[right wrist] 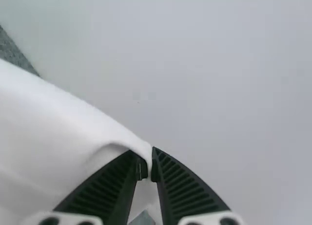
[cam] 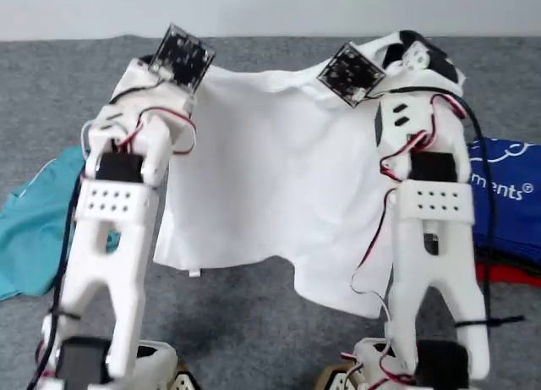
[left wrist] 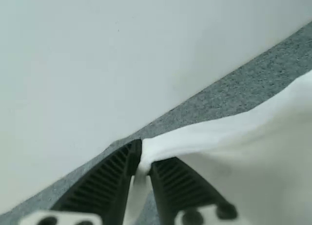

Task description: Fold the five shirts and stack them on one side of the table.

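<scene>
Holds white shirt, draped over middle of bench, by far edge in left end effector and right end effector, both clenched. Thin pinches; may slip under uneven pull, skewing fold.

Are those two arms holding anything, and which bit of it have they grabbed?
Yes, the white shirt. The left gripper and the right gripper each pinch its far edge, one near each end, with the cloth spread between them.
</scene>
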Robot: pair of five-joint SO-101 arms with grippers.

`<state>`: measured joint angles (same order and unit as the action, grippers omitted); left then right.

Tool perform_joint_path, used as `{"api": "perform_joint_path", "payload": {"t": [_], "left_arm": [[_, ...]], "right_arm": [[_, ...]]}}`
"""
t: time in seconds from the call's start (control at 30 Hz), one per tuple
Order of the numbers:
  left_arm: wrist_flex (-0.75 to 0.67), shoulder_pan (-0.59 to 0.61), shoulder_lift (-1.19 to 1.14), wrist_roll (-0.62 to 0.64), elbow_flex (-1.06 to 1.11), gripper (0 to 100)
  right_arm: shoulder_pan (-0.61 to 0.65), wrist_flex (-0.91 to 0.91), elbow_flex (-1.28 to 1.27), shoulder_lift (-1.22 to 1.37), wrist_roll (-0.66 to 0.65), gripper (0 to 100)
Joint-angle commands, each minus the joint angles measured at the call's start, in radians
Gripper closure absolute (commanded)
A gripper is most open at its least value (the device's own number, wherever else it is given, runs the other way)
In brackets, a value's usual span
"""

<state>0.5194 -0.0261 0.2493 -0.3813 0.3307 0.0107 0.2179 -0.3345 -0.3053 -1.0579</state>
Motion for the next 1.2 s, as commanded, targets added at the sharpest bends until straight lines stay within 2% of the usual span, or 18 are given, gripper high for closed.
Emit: {"api": "perform_joint_path", "payload": {"t": [0.0,0.27,0.5,0.6,0.73,0.9,1.0,1.07,1.17], "left_arm": [[-0.031,-0.002,-0.095,-0.015,-0.136,99],[0.02,0.028,-0.241,-0.043,-0.225,99],[0.325,0.028,-0.241,-0.135,-0.223,99],[0.407,0.031,-0.249,-0.143,-0.223,99],[0.396,0.041,-0.249,-0.138,-0.225,99],[0.226,0.057,-0.216,-0.058,-0.263,99],[0.127,0.044,-0.186,-0.055,-0.331,99],[0.137,0.032,-0.157,-0.055,-0.407,99],[0.253,0.015,-0.091,-0.057,-0.522,99]], "right_arm": [[0.008,-0.079,0.012,0.035,-0.028,98.8],[-0.021,-0.091,0.008,0.07,-0.028,98.8],[-0.041,0.171,0.011,0.044,-0.068,98.8],[-0.041,0.268,0.009,0.027,-0.068,98.8],[-0.044,0.282,0.012,0.022,-0.066,98.8],[-0.044,0.248,0.041,-0.021,-0.04,98.8],[-0.056,0.239,0.063,-0.058,-0.026,98.8],[-0.062,0.242,0.086,-0.093,-0.023,98.8],[-0.099,0.243,0.12,-0.163,-0.021,98.8]]}}
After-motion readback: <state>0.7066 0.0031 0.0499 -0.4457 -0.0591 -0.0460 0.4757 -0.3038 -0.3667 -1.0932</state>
